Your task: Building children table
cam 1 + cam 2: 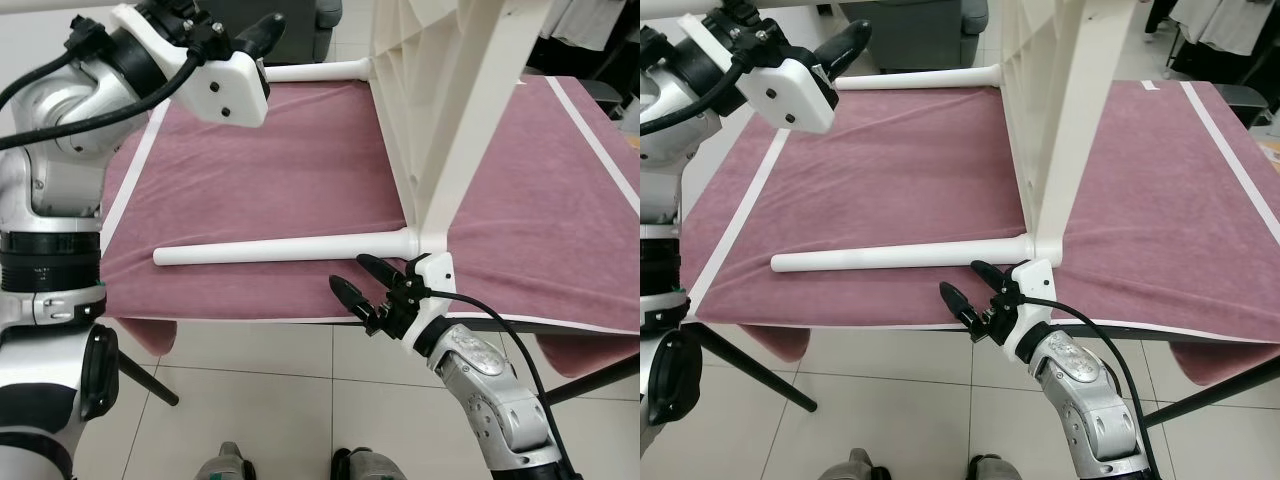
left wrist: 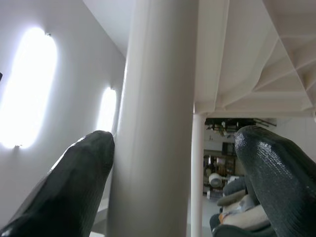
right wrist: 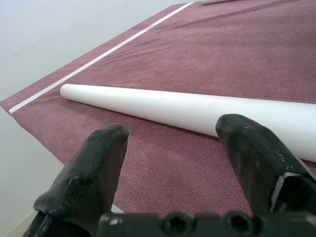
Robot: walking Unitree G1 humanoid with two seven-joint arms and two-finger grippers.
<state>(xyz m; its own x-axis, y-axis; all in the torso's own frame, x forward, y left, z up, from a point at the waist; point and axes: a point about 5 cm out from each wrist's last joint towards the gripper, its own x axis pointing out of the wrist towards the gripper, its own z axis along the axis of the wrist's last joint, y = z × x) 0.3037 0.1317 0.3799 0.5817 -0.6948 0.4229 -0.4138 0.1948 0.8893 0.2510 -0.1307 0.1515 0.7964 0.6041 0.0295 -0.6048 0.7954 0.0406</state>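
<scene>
Hovering at the worktop's (image 1: 250, 180) near edge, the right hand (image 1: 362, 288) gapes empty beside the lower leg (image 1: 280, 249), lying crosswise just beyond; the left hand (image 2: 173, 163) straddles another leg (image 2: 158, 118), not clamping it.

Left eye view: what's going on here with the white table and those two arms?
A white children's table stands on its side on a maroon cloth spread over a work surface, at least three legs already fitted and pointing to the robot's left. The right hand hovers open at the cloth's near edge, just below the lower leg, not touching it. The left hand is raised by the upper leg; its wrist view shows a white leg between its open fingers, with no firm grip evident.
</scene>
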